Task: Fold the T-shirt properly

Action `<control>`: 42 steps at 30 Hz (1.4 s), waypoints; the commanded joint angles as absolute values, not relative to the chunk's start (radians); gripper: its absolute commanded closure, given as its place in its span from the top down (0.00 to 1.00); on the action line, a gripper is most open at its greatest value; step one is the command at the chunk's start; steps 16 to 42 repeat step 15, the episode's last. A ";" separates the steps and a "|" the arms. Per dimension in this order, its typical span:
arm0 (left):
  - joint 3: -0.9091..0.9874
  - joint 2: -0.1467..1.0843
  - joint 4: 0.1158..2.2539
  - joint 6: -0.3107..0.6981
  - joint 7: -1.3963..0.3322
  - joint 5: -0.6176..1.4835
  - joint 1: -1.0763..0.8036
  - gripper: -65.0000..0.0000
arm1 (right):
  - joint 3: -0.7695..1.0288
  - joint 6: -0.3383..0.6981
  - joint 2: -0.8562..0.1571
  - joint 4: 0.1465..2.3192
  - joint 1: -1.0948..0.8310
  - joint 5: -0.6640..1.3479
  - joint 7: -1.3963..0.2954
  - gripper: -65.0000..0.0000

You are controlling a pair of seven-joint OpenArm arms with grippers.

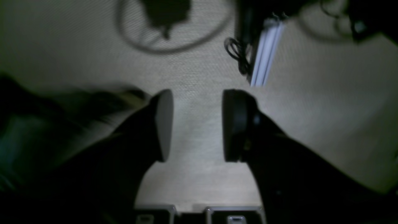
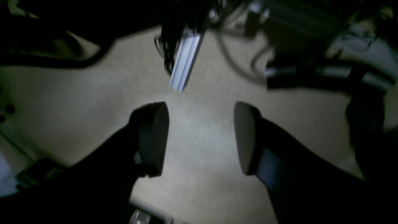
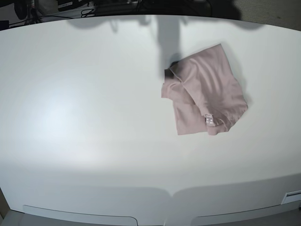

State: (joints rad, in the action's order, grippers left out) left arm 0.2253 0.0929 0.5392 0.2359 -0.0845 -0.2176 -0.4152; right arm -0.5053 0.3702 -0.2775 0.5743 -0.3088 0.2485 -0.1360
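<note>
Item: plain dusty mauve-pink short-sleeved cotton T-shirt [image 3: 204, 94], folded into a rough, tilted rectangle. It lies flat on the wide white counter [image 3: 84, 122], right of centre in the base view and towards the far edge. A small white label [image 3: 209, 120] shows near its lower corner. One layer overlaps another along a diagonal edge; a loose fold juts out at its left side. A dark shadow falls across the counter just above the cloth's upper left corner.

No arm appears in the base view; nothing touches the cloth.

Left gripper [image 1: 197, 124]: seen from its wrist camera, dark rounded fingers [image 1: 164, 124] spread apart with nothing between them, above a pale beige floor-like surface. A silvery aluminium rail [image 1: 266, 53] and black cables lie beyond.

Right gripper [image 2: 202, 137]: fingers [image 2: 154, 138] spread wide, holding nothing, above the same pale surface. The same kind of silvery rail [image 2: 185, 62] and dark, blurred equipment stand beyond.
</note>
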 commanded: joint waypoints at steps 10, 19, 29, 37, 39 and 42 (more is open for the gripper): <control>0.109 0.101 0.543 0.239 0.002 -0.123 -0.424 0.33 | -0.175 0.365 -0.265 0.579 -0.294 0.405 -0.128 0.52; 0.109 0.097 0.543 0.239 0.001 -0.123 -0.407 0.33 | -0.035 0.440 -0.263 0.579 -0.294 0.405 -0.133 0.52; 0.109 0.097 0.543 0.239 0.001 -0.123 -0.407 0.33 | -0.035 0.440 -0.263 0.579 -0.294 0.405 -0.133 0.52; 0.109 0.097 0.543 0.239 0.001 -0.123 -0.407 0.33 | -0.035 0.440 -0.263 0.579 -0.294 0.405 -0.133 0.52; 0.109 0.097 0.543 0.239 0.001 -0.123 -0.407 0.33 | -0.035 0.440 -0.263 0.579 -0.294 0.405 -0.133 0.52; 0.109 0.097 0.543 0.239 0.001 -0.123 -0.407 0.33 | -0.035 0.440 -0.263 0.579 -0.294 0.405 -0.133 0.52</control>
